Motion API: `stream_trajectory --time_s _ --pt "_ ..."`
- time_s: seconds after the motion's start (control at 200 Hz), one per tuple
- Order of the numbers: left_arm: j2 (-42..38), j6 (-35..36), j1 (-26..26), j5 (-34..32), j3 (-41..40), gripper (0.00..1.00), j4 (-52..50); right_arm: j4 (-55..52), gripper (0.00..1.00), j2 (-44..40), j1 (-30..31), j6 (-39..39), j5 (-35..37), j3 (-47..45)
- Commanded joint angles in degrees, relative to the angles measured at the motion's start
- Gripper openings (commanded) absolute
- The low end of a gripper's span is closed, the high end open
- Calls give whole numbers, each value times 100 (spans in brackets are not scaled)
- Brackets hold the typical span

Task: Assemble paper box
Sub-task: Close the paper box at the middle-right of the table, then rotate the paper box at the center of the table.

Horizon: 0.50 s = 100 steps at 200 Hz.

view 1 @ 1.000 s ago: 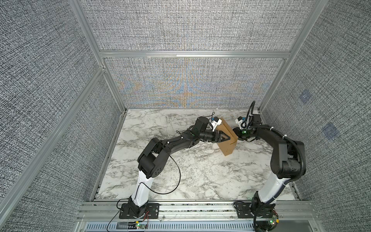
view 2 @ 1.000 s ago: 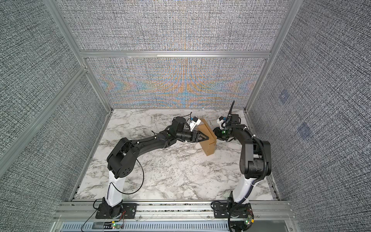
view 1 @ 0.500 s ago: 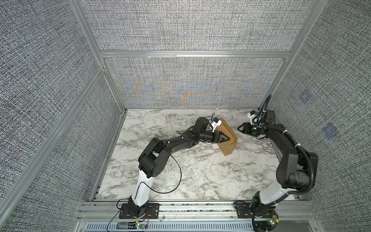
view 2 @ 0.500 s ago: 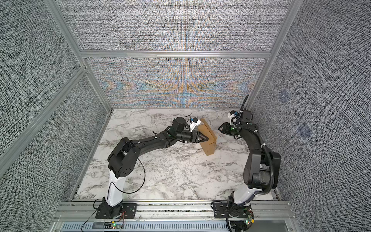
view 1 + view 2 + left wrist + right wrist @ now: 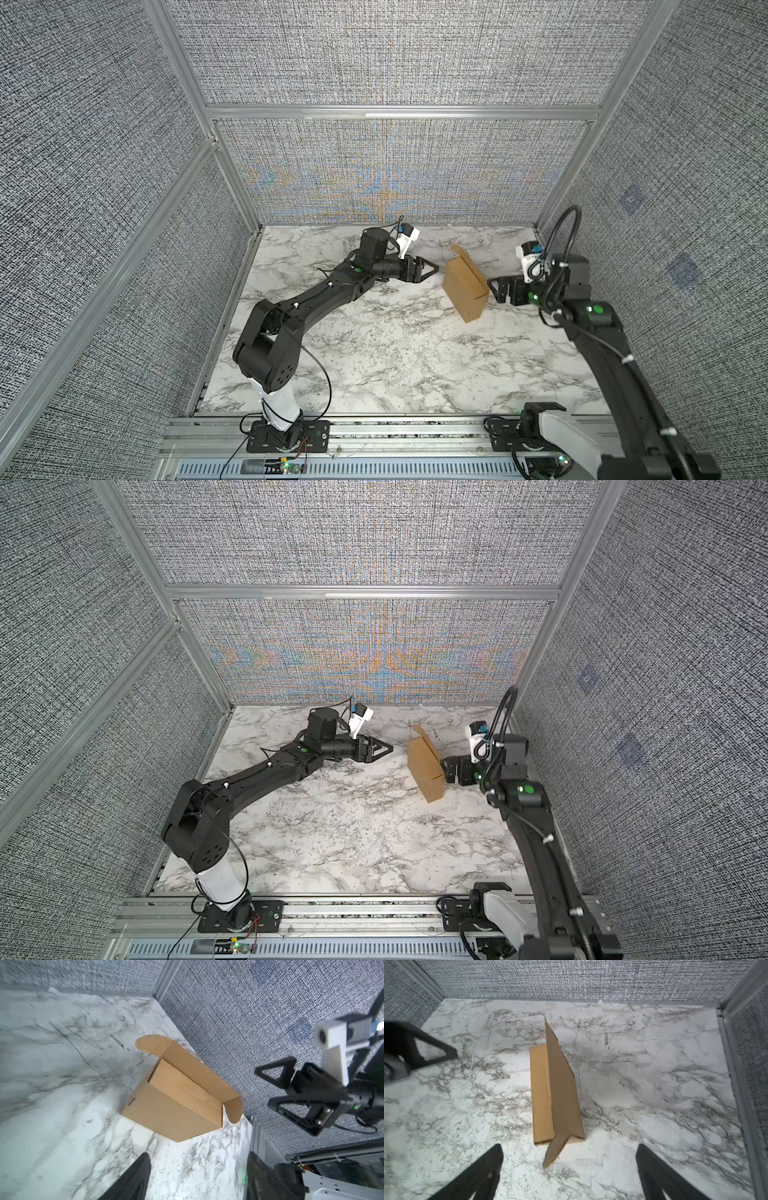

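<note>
1. L claw (image 5: 432, 269): black, triangular fingers (image 5: 133, 1178) spread apart w/ nothing btwn them, so it's grasping nothing. It points at the box's long side, tips well short of the cardboard, no contact.
2. R claw (image 5: 494, 290): also black, jaws spread wide, fingers (image 5: 485, 1165) either side of bare bench. Empty as well. A white camera block (image 5: 332, 1043) rides on its wrist.
3. Btwn the two claws sits the tan-brown corrugated cardboard paper box (image 5: 463, 286). It's folded into box shape and rests on the bench, held by neither arm.
4. Lid panel (image 5: 197, 1066) is raised, not shut, w/ a rounded tab at each end. In the R wrist view the lid shows as a thin upright sheet. The near tab (image 5: 555, 1149) sticks out toward the R claw and touches neither finger.
5. White-and-grey marble-pattern bench (image 5: 395, 353): in both top views the box is right of centre, somewhat toward the back.
6. Further out, grey woven-fabric walls (image 5: 395, 54) in an aluminium frame (image 5: 395, 112) close three sides. Both arm bases are bolted to a metal rail (image 5: 415, 432) along the near edge.
</note>
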Motion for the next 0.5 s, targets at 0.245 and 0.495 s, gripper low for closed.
stream_trajectory --time_s 0.245,0.495 --pt "-885 1535 1132 -175 -469 93 -573 3448 99 -2861 994 312 1216 -3888" --pt "-1010 1837 1485 -167 -515 94 -621 6069 99 -1395 1585 -242 1484 -4330"
